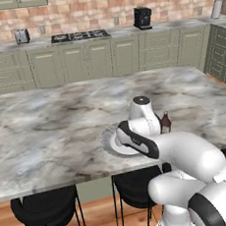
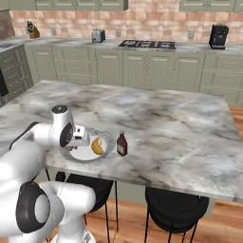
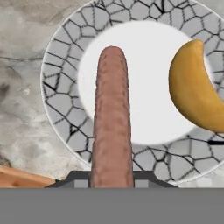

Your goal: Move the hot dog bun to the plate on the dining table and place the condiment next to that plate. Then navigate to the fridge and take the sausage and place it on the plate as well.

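Thin reddish-brown sausage (image 3: pixel 112 118) pinched in the nearly closed two-finger gripper (image 3: pixel 112 181), hanging over the grey-rimmed white plate (image 3: pixel 61 57); golden curved hot dog bun (image 3: pixel 194 87) lying on it, right of the gripper.

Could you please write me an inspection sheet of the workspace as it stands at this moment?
Surface: dining table, marble top, bare apart from the job's things.
Plate: near the table's front edge, under the hand.
Hot dog bun: lying on the plate.
Condiment: upright on the table beside the plate, off its rim.
Sausage: held over the plate's white centre; whether it touches the plate cannot be told.
Clutter: nothing seen.
Hand: shut on the sausage.
Cables: nothing seen.
Surroundings: black stools at the table; back counter with toaster, cooktop, coffee machine.
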